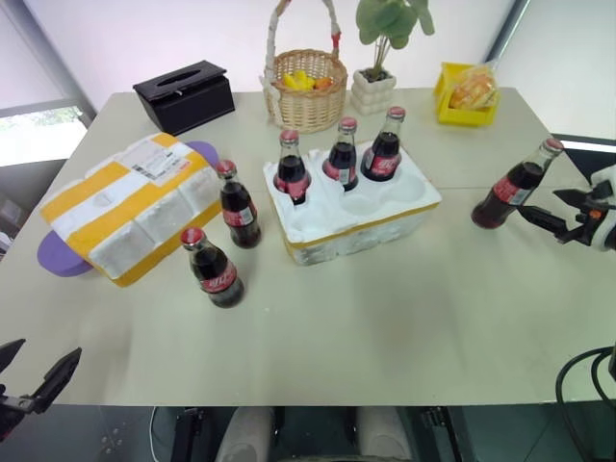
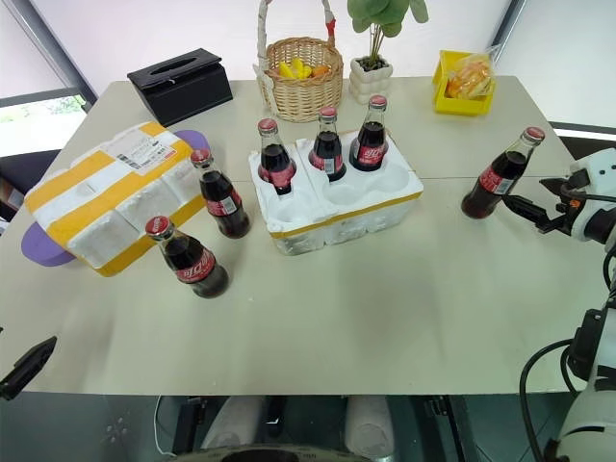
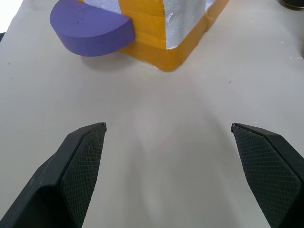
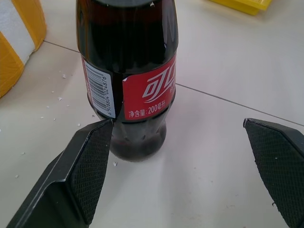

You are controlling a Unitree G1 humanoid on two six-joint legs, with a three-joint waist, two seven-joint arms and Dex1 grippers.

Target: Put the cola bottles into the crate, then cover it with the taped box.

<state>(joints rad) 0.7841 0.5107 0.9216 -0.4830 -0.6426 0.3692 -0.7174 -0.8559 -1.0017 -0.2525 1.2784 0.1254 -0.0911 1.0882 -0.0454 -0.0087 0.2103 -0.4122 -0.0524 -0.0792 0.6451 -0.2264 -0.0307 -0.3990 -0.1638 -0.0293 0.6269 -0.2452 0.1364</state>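
The white foam crate (image 1: 327,231) with a yellow band stands mid-table. Three cola bottles (image 1: 341,159) stand in its back wells, and the front wells are bare. Two more bottles (image 1: 237,207) (image 1: 214,269) stand on the table to its left. Another bottle (image 1: 510,188) stands at the right. My right gripper (image 1: 541,203) is open just short of that bottle (image 4: 128,71), which stands off-centre by one finger (image 4: 90,166). The taped box (image 1: 130,202) lies at the left. My left gripper (image 3: 167,126) is open over the table's near left corner, holding nothing.
A purple foam piece (image 3: 90,26) lies under the taped box's left end. Along the back edge stand a black tissue box (image 1: 185,94), a wicker basket (image 1: 306,91) with fruit, a potted plant (image 1: 373,91) and a yellow tray (image 1: 467,96) of snacks.
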